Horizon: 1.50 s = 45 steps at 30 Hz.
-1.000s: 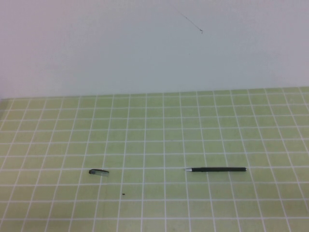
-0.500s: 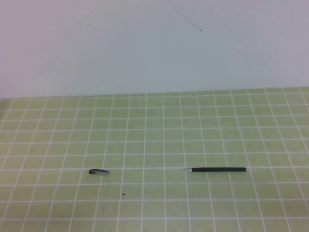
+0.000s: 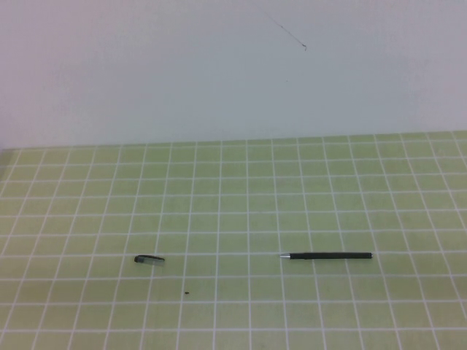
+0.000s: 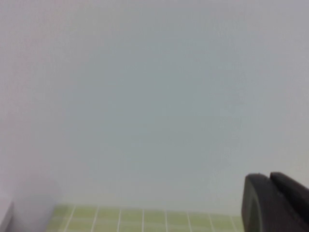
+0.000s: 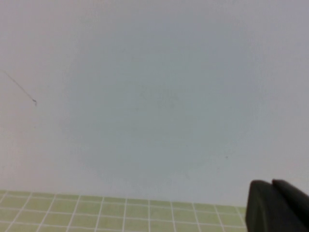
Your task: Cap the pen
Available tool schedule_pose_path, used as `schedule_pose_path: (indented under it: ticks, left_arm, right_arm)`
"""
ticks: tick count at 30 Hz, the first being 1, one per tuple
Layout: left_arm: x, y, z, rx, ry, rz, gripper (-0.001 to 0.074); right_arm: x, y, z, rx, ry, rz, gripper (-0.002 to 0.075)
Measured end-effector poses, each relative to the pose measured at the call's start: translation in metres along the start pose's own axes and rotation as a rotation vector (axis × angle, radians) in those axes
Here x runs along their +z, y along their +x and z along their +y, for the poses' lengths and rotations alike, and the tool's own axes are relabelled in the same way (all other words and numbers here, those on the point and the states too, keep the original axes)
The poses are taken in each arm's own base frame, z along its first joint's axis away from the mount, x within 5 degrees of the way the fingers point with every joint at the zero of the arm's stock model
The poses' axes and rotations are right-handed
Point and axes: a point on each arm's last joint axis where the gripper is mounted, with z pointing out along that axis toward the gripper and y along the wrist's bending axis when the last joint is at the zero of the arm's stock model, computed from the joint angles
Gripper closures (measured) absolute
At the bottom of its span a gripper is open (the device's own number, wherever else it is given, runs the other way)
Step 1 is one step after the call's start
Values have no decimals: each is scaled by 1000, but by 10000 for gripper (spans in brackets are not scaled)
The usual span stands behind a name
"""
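A pale, plain wall fills the upper part of the high view, marked only by a thin dark scratch near its top; the same wall takes up most of both wrist views. Below it lies the green mat ruled with a white grid, which covers the table from the wall's foot to the near edge. Neither arm shows in the high view. The left gripper appears only in the left wrist view, as two dark fingers pressed together with no gap between them and nothing held; it is raised above the mat and faces the wall, with a strip of the grid below it. The right gripper appears likewise in the right wrist view, its two dark fingers closed against each other and empty, also lifted off the mat and facing the wall. The pen lies flat on the mat on the robot's right, a thin black stick running along a grid line, its silver tip pointing toward the robot's left. The cap, a short dark piece with a clip, lies on the mat on the robot's left, well apart from the pen and roughly level with it. A tiny dark speck sits on the mat nearer the robot, just right of the cap.
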Motion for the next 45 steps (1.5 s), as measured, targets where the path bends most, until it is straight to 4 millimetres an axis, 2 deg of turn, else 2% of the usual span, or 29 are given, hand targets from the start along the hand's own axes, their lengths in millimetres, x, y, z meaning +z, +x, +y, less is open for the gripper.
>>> schedule_pose_path:
  ticks: [5,9,13,18,22,28,33,38,45]
  left_arm:
    - [-4,-26,-3,-91,16,-82,734]
    - [-5,-34,-3,-67,10,-158,734]
    - [-5,-35,-3,-59,9,-174,734]
    - [-1,-39,-6,-58,20,-32,734]
    - [9,-53,-10,3,35,147,734]
    - [43,-72,-16,115,77,375,734]
    - [75,-77,-24,138,164,540,734]
    - [107,-57,-31,110,274,718,735]
    - [134,-23,-29,102,305,904,734]
  right_arm:
    - [-2,-25,-6,-9,16,24,713]
    - [6,-52,-11,-14,22,86,713]
    - [23,-76,-15,-59,12,187,713]
    - [52,-96,-11,-118,-110,373,713]
    - [78,-102,5,-159,-335,498,713]
    - [112,-93,25,-241,-682,688,713]
    - [138,-84,41,-326,-937,829,713]
    - [173,-72,71,-420,-1105,893,713]
    - [216,-33,123,-672,-1297,975,713]
